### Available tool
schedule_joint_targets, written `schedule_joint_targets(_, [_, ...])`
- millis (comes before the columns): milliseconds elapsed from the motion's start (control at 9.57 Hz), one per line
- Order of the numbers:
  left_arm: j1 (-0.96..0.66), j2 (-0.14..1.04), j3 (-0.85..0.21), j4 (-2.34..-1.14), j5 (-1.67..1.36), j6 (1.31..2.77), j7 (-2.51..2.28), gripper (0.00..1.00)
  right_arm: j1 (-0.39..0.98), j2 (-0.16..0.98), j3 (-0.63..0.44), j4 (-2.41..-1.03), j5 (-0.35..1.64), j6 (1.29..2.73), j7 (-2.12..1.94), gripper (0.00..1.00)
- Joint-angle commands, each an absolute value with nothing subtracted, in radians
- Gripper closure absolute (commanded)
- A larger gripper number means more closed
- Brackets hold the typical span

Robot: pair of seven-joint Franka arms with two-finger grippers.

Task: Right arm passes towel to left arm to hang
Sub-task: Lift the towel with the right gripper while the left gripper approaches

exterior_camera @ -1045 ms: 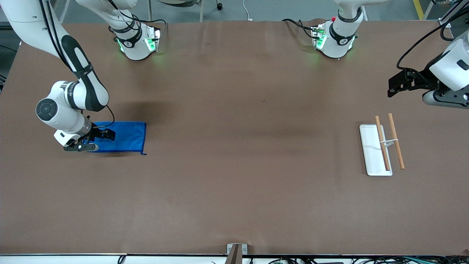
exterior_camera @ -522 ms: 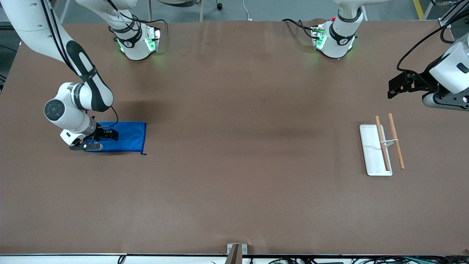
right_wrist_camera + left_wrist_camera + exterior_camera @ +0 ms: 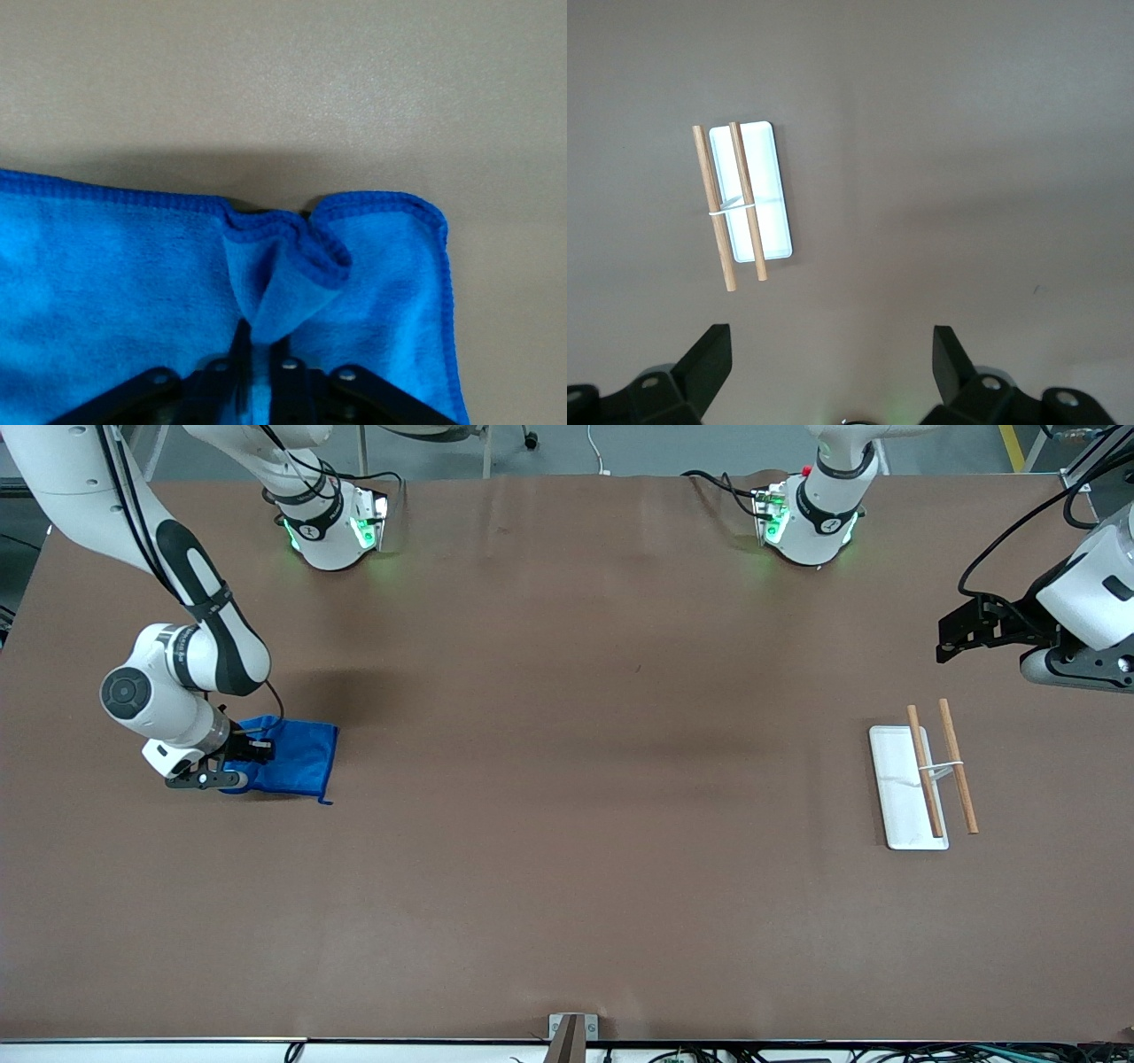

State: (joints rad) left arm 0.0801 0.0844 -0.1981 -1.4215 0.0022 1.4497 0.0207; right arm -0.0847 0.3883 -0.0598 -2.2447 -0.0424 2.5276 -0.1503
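The bright blue towel (image 3: 297, 760) lies near the right arm's end of the table, bunched where it is held. My right gripper (image 3: 241, 755) is low over it and shut on a pinched fold of the towel (image 3: 283, 292); the cloth rises in a ridge between the fingers (image 3: 288, 376). My left gripper (image 3: 952, 638) hangs open and empty above the table at the left arm's end, its fingers (image 3: 709, 359) spread wide in the left wrist view. That arm waits.
A white rectangular base (image 3: 897, 788) with two wooden rods (image 3: 959, 778) tied by a white band lies near the left arm's end; it also shows in the left wrist view (image 3: 757, 190). The two arm bases (image 3: 337, 527) stand along the table's farther edge.
The right gripper has closed on the towel and drawn it toward the right arm's end; the towel's free edge has slid that way and the cloth has bunched. The left arm has barely moved.
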Motion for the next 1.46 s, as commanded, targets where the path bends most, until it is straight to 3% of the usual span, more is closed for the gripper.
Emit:
schedule_joint_targets(0, [0.083, 0.106, -0.204, -1.425, -0.009, 1.440, 0.027, 0.00, -0.077, 0.312, -0.051, -2.121, -0.040, 2.253, -0.141, 1.00])
schedule_joint_targets(209, [0.081, 0.130, -0.204, -1.425, -0.102, 1.442, 0.029, 0.00, -0.031, 0.293, -0.049, -1.941, -0.040, 1.997, -0.126, 1.00])
schedule_joint_targets(418, [0.104, 0.153, -0.193, -1.417, -0.260, 1.445, 0.031, 0.00, 0.024, 0.290, -0.035, -1.797, -0.032, 1.829, -0.103, 1.00])
schedule_joint_targets(627, [0.144, 0.155, -0.193, -1.422, -0.517, 1.443, 0.064, 0.00, 0.026, 0.288, 0.023, -1.758, 0.084, 1.813, -0.104, 1.00])
schedule_joint_targets(1045, [0.126, 0.192, -0.227, -1.485, -0.861, 1.436, 0.139, 0.00, 0.031, 0.279, 0.155, -1.733, 0.516, 1.857, -0.101, 1.00])
schedule_joint_targets(1358, [0.124, 0.244, -0.297, -1.513, -0.969, 1.439, 0.181, 0.00, 0.043, 0.278, 0.247, -1.740, 0.810, 1.931, -0.100, 1.00])
